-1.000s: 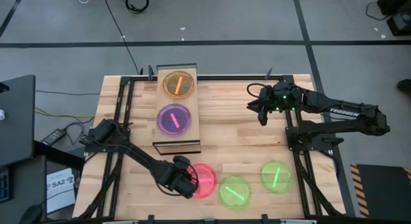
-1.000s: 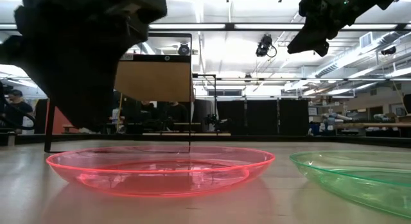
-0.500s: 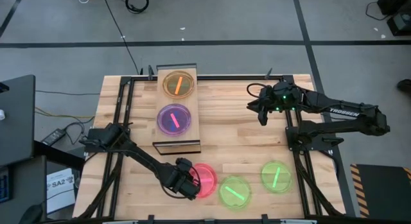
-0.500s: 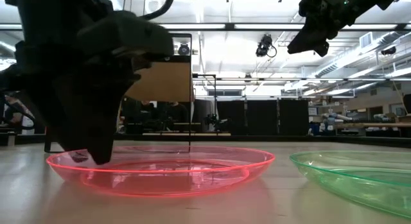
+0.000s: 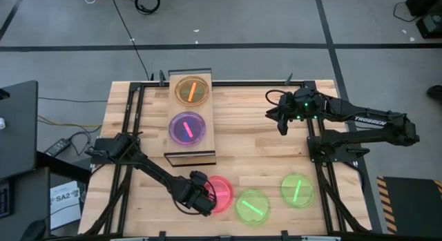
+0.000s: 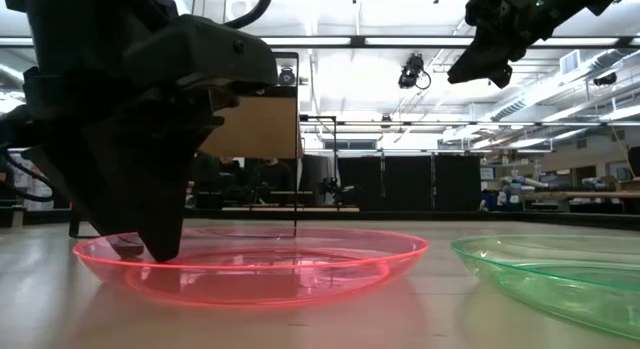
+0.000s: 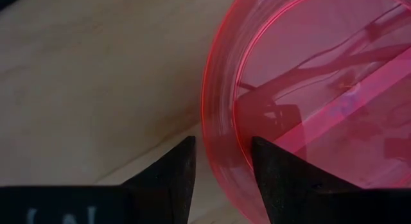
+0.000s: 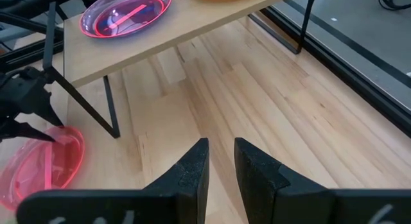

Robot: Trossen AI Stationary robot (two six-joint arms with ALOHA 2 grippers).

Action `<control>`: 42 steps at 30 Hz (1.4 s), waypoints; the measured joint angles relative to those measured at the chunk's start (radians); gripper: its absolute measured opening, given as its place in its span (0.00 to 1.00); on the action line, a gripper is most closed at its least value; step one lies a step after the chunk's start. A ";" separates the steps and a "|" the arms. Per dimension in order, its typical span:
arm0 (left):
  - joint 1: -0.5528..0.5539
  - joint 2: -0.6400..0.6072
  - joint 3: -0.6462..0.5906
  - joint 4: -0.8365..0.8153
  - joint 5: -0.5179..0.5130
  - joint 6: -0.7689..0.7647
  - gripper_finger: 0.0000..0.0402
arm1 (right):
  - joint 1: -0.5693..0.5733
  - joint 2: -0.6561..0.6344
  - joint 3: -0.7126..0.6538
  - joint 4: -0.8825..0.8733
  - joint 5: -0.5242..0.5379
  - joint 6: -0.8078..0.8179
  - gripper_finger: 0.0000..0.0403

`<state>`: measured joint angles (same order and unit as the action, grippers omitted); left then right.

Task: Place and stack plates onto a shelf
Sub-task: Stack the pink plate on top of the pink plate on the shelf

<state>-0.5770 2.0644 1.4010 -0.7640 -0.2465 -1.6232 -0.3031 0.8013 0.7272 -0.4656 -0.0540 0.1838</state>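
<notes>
- While the right gripper (image 5: pixel 282 123) hangs idle above the far right of the table, fingers parted only a little and holding nothing, the left gripper (image 5: pixel 205 197) has come down over the last second onto the near edge of the pink plate (image 5: pixel 221 194).
- Its jaws stand spread, one finger inside the rim and one outside; nothing is clamped yet.
- That reads as the start of a pickup: this plate looks next in line for the shelf (image 5: pixel 190 118), where an orange plate (image 5: pixel 191 90) and a purple plate (image 5: pixel 187 128) already sit.
- Two green plates (image 5: pixel 252 206) wait on the table beside the pink one.
- The left wrist view shows what the overhead cannot: the rim (image 7: pixel 218 121) running straight between the two fingertips (image 7: pixel 183 166).
- The low view adds height: the finger tips are down at the plate's edge (image 6: pixel 110 251), about at table level.
- The right wrist view shows the shelf's dark legs (image 8: pixel 110 102) and the gap beneath.
</notes>
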 joint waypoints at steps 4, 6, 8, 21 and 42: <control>0.000 -0.001 0.000 -0.012 0.003 -0.014 0.35 | 0.000 0.000 0.000 0.000 0.000 0.000 0.20; 0.000 -0.001 0.000 -0.016 0.006 -0.016 0.32 | 0.000 0.000 0.000 0.000 0.000 0.000 0.20; 0.000 -0.001 0.000 -0.019 0.008 -0.017 0.29 | 0.000 0.000 0.000 0.000 0.000 0.000 0.20; 0.000 0.003 0.023 -0.021 0.016 -0.015 0.16 | 0.000 0.000 0.000 0.000 0.000 0.000 0.20; 0.000 -0.026 0.023 -0.050 0.044 0.012 0.01 | 0.000 0.000 0.000 0.000 0.000 -0.003 0.20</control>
<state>-0.5770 2.0386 1.4243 -0.8144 -0.2023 -1.6113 -0.3031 0.8013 0.7273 -0.4652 -0.0540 0.1810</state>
